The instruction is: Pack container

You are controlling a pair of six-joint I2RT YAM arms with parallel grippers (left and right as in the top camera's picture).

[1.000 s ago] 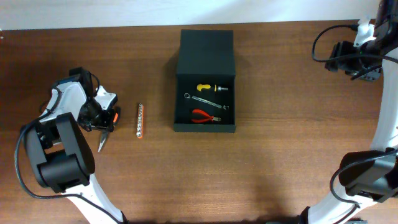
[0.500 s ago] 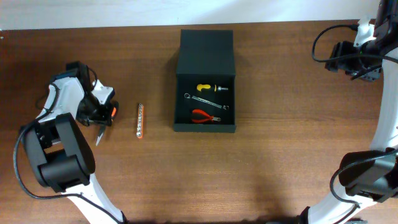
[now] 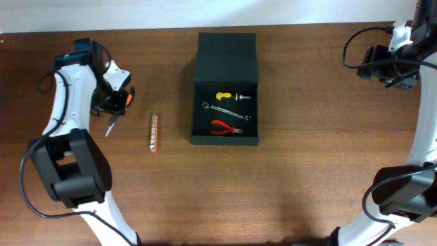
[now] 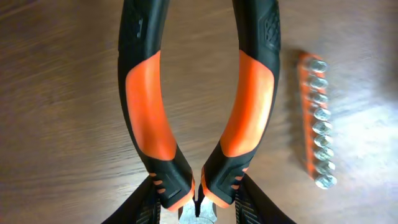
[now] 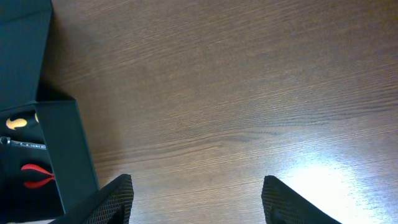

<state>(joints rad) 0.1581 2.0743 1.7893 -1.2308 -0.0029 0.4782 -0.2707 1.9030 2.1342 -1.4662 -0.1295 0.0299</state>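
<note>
The container [image 3: 225, 51], a dark box, stands open at the middle back with its flap lid laid back. Inside lie a yellow-handled screwdriver [image 3: 224, 96], a wrench [image 3: 229, 111] and red pliers [image 3: 225, 127]. My left gripper [image 3: 117, 102] is shut on orange-and-black pliers [image 4: 199, 112] near their head, left of the container; they also show in the overhead view [image 3: 110, 125]. An orange strip of bits [image 3: 154, 132] lies on the table between them; it also shows in the left wrist view [image 4: 316, 118]. My right gripper [image 5: 198, 199] is open and empty at the far right.
The right wrist view shows the container's wall [image 5: 59, 149] at its left, with bare wood table under the open fingers. The right arm's cable [image 3: 355, 41] loops at the back right.
My left gripper has carried the orange-and-black pliers toward the back of the table, away from the front edge. The right arm, the container and the bit strip have not moved.
</note>
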